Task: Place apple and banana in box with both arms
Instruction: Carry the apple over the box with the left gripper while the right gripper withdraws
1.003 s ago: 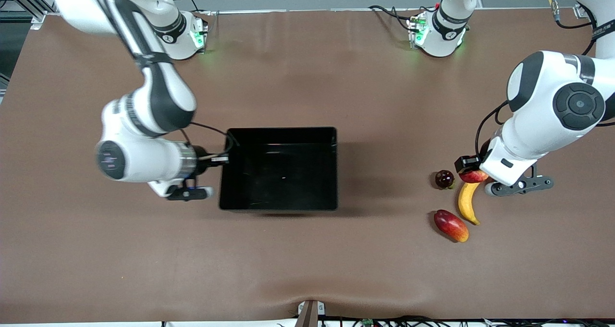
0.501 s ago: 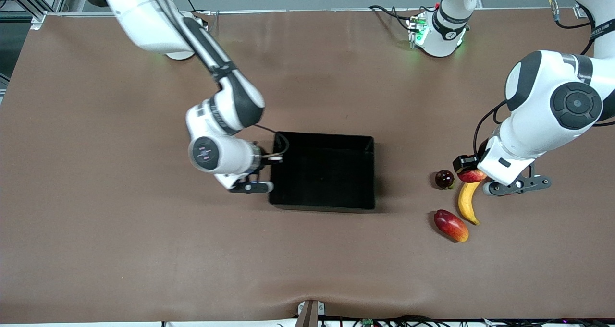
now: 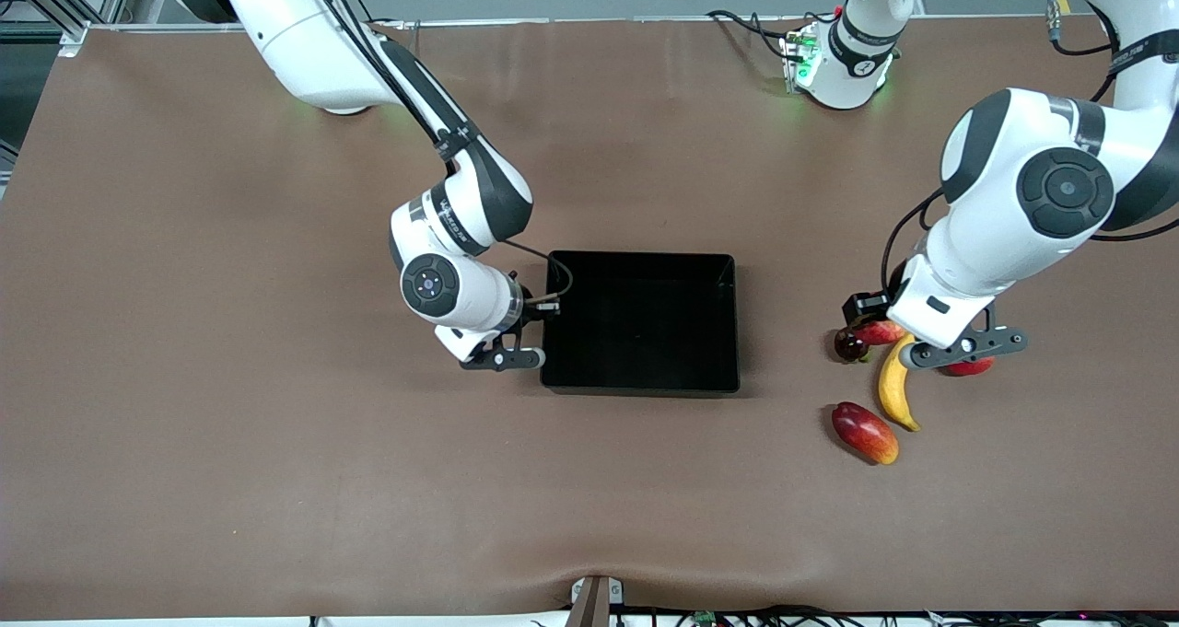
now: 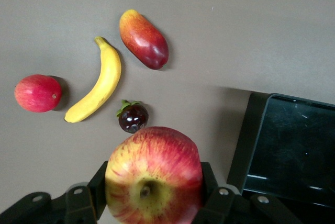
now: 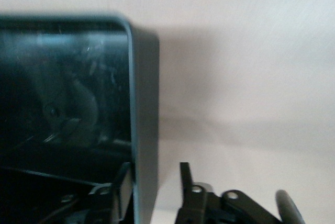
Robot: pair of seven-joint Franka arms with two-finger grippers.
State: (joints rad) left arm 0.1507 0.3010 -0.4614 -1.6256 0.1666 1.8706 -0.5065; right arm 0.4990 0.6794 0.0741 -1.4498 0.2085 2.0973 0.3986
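Banana (image 3: 893, 383) lies on the surface, just farther from the front camera than the mango (image 3: 864, 432), not yet picked. Apple (image 4: 153, 174) is clamped in the left gripper (image 4: 154, 203), raised over the dark fruit (image 3: 849, 344). Box (image 3: 645, 389) sits well apart toward the right arm's end. The right gripper (image 5: 153, 179) straddles its wall, 2 fingers apart. Risks: the round apple could slip in transit, and the right gripper could snag the wall on lifting away and shift the box.
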